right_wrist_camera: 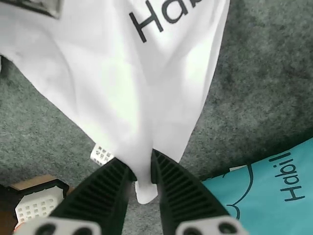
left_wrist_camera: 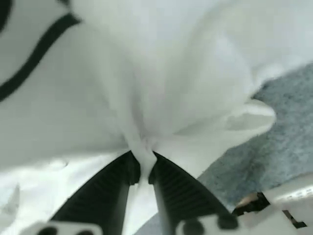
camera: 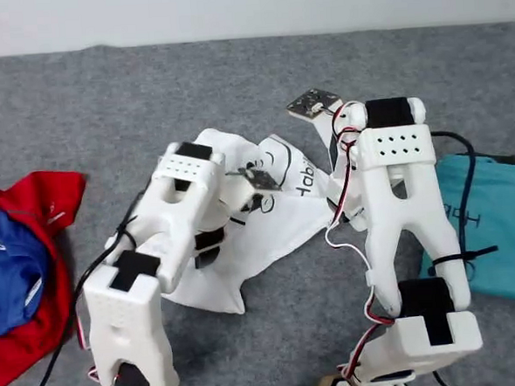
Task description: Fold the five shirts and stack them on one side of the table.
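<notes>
Holding the white shirt (camera: 273, 231) crumpled at mid-tabletop (camera: 233, 81), your left gripper (left_wrist_camera: 144, 169) and right gripper (right_wrist_camera: 143, 171) are each clenched on a pinch of its cloth. The teal shirt (camera: 496, 231) lies to its right. The blue shirt (camera: 8, 261) sits heaped on the red shirt (camera: 44, 202) at the left edge.

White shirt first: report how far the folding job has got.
Done: no stack yet; the red shirt and blue shirt lie crumpled together. In hand: the left end effector and right end effector each pinch the unfolded white shirt. Left: folding and stacking; whether the teal shirt is folded is unclear.
</notes>
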Controlling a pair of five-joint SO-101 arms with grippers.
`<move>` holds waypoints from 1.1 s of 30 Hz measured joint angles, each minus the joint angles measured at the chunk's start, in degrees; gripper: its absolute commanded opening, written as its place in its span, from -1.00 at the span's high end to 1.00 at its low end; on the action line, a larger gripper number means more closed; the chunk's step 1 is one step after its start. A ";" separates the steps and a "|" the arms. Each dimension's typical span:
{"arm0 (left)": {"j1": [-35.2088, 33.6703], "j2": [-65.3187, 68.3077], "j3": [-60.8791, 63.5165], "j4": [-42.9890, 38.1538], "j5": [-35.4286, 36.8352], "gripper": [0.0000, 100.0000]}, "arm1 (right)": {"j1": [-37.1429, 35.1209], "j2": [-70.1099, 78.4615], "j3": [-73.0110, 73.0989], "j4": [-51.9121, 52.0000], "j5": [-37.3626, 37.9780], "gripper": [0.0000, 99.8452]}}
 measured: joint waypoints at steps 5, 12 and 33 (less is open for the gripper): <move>-1.41 -5.98 0.26 0.88 0.00 0.88 | 0.00 0.00 0.00 0.00 0.00 0.98; 0.79 -6.51 5.54 0.44 0.00 0.76 | 0.00 0.00 0.00 0.00 0.00 0.98; 1.67 -5.54 13.27 -4.66 0.09 0.99 | 0.00 0.00 0.00 0.00 0.00 0.98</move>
